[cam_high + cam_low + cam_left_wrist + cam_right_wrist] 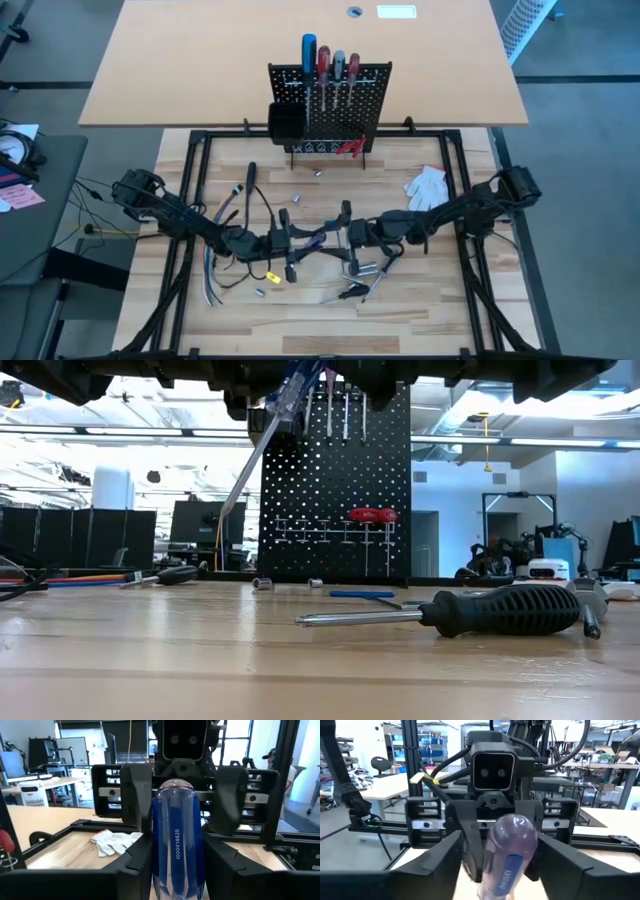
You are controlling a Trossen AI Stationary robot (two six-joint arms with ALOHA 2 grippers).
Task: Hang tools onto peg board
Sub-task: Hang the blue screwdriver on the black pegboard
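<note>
Bright overhead room light, even on the table (300,90); low view's foreground blurred, ceiling lights glaring.

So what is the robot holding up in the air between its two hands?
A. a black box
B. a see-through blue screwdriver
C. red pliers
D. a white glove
B: the left gripper is shut on the clear blue screwdriver handle, with the right gripper meeting it over the table's middle; the white glove lies on the table and the red pliers hang on the peg board.
</note>
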